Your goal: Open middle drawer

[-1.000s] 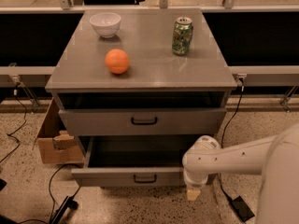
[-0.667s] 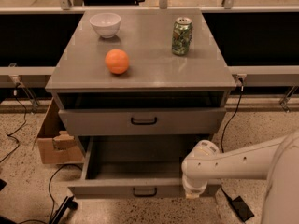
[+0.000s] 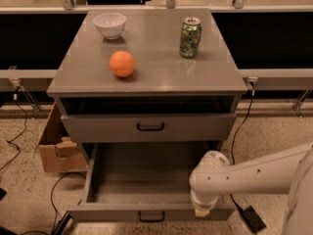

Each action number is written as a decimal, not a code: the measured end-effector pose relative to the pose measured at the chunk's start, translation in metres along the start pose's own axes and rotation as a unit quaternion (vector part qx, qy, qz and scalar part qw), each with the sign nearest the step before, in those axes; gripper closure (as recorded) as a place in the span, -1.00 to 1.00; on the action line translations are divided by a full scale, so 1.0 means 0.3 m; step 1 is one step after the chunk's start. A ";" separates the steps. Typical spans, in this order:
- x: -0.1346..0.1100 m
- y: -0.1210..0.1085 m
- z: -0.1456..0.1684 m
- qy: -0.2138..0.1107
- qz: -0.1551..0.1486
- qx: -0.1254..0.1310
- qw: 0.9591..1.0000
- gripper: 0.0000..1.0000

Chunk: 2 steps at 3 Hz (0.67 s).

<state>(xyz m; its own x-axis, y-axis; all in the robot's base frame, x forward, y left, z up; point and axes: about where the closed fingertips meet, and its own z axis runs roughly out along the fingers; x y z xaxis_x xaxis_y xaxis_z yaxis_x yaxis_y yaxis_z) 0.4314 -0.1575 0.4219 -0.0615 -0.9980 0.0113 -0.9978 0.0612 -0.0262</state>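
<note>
The middle drawer (image 3: 146, 180) is pulled far out of the grey cabinet (image 3: 146, 77). Its shallow grey tray is empty, and its low front (image 3: 107, 213) carries a small black bar handle (image 3: 150, 216). My gripper (image 3: 201, 210) hangs from the white arm (image 3: 244, 175) at the right part of that drawer front, against its top edge and right of the handle. Above it is the taller-fronted drawer (image 3: 98, 127) with a wider black handle (image 3: 150, 127). The lowest drawer is hidden under the open one.
On the cabinet top stand a white bowl (image 3: 109, 24), an orange (image 3: 122, 64) and a green can (image 3: 190, 36). A cardboard box (image 3: 55, 148) sits on the floor to the left. Cables (image 3: 14, 146) run over the floor on both sides.
The middle drawer has slid further out toward the camera. My gripper and arm have moved with its front, lower in the view.
</note>
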 end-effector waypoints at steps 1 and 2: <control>0.000 0.000 0.006 0.000 0.000 0.000 1.000 1.00; 0.002 0.041 -0.006 -0.001 0.000 0.003 1.000 1.00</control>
<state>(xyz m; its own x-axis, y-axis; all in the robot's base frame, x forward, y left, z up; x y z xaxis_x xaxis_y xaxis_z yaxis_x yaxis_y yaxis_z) 0.4191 -0.1571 0.4235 -0.0618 -0.9980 0.0101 -0.9976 0.0615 -0.0325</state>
